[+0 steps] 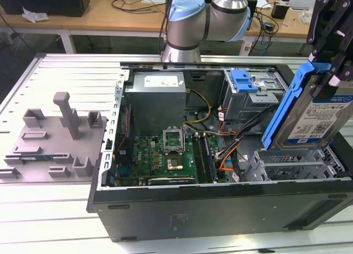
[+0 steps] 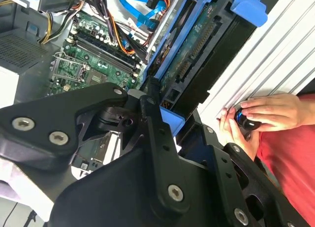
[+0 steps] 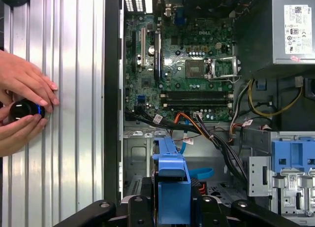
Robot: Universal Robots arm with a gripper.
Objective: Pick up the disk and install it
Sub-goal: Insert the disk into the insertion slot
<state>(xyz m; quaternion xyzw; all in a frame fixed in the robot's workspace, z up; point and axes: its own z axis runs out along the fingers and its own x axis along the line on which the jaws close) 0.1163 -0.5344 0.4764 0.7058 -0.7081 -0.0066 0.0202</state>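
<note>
The disk (image 1: 317, 113), a silver drive with a white-and-blue label and a blue frame, hangs tilted over the right end of the open computer case (image 1: 220, 210) in the exterior view. My black gripper (image 1: 325, 72) is shut on its upper edge. Its lower end sits just above the metal drive cage (image 1: 298, 168) inside the case. In the first wrist view, the disk's blue frame (image 3: 172, 185) runs out from between my fingers toward the cage floor. In the second wrist view, the disk (image 2: 197, 45) is seen edge-on beyond the gripper (image 2: 174, 121).
Inside the case are a green motherboard (image 1: 165, 155), a grey power supply (image 1: 157, 100), bundled cables (image 1: 231, 149) and a blue latch (image 1: 244, 80). A grey fixture plate (image 1: 55, 138) lies at the exterior view's left. A person's hands (image 3: 22, 109) hold a black knob on the slatted table beside the case.
</note>
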